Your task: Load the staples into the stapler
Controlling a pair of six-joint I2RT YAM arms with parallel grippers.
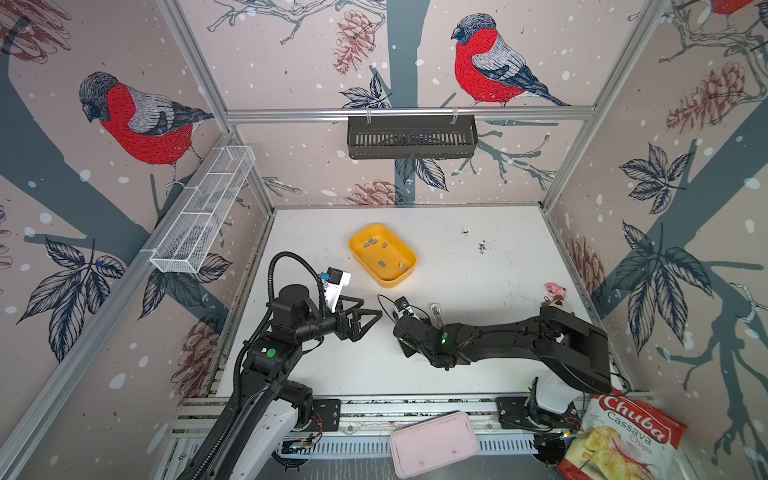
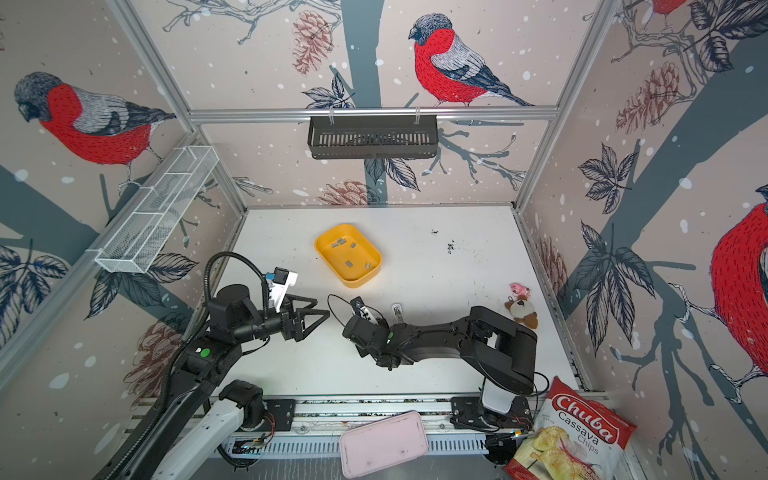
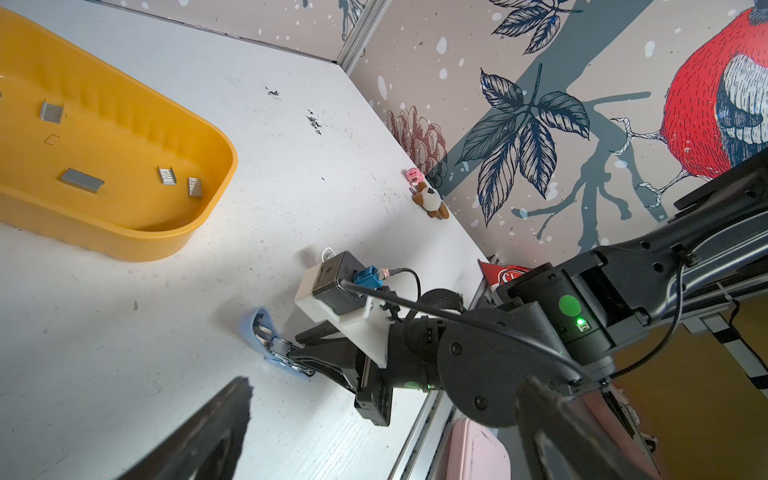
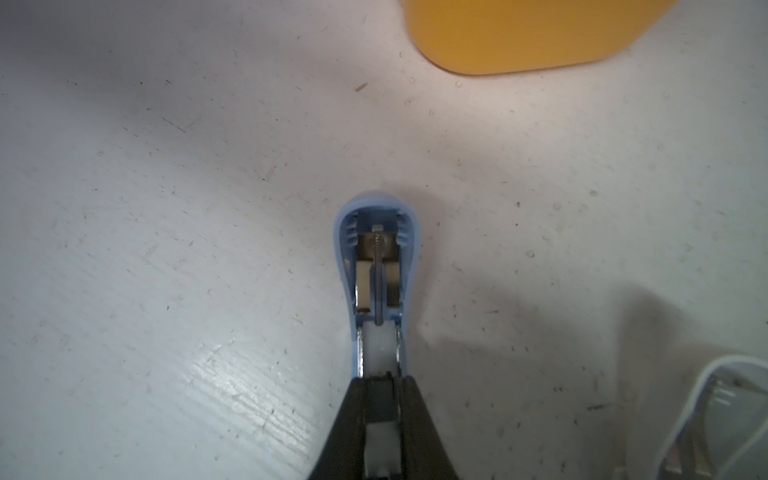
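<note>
Staples [image 1: 382, 263]: several short grey strips lie loose and scattered on the floor of the yellow tray [image 1: 391, 284], apart from one another; the left wrist view shows four strips [image 3: 82, 180] clearly, plus a single thin wire staple. Tray sits on the white tabletop [image 1: 478, 270]. Stapler [image 4: 376, 266]: small, blue, lying on the tabletop near the tray but not touching it, on the tray's side toward the arm bases; hollow side up, metal rail and spring rod exposed, no strip seen in the channel. Right gripper [image 4: 378, 382]: black fingers [image 4: 419, 415] clenched on the stapler's narrow end, one each side; the left wrist view [image 3: 307, 353] shows the same grasp low at the tabletop. Pale rimmed piece [image 4: 715, 415] with metal inside lies just beside the stapler, on the side away from the left arm; cannot tell what it is. Left gripper [image 1: 368, 322]: fingers released, spread wide, holding nothing, off the tray's near-left corner, clear of tray and stapler. Plush toys [image 1: 557, 297] well apart from the tray, by the right wall.
</note>
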